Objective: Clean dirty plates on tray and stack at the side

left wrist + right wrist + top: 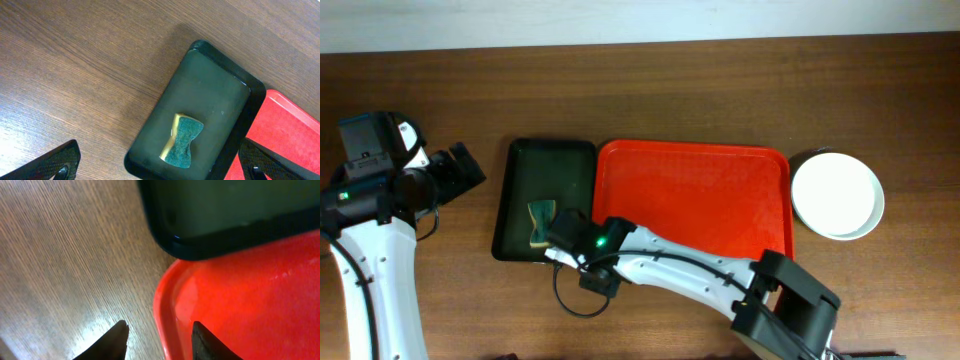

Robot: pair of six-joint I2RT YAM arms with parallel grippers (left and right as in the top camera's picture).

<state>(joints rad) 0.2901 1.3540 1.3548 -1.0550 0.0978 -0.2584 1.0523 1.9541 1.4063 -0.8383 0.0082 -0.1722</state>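
The red tray (692,165) lies at the table's middle with nothing on it. The plates (837,193) sit stacked on the table just right of the tray. The white one is on top and the ones beneath are almost hidden. My right gripper (160,327) is open and empty, its fingers straddling the tray's (240,290) rim at the front left corner. In the overhead view it (567,228) reaches over the green tray's near right corner. My left gripper (160,152) is wide open and empty, off to the left (468,168).
A dark green tray (545,160) lies against the red tray's left side and also shows in the left wrist view (210,80). It holds a green and yellow sponge (541,222), which the left wrist view shows too (182,141). The right arm (690,272) lies across the front.
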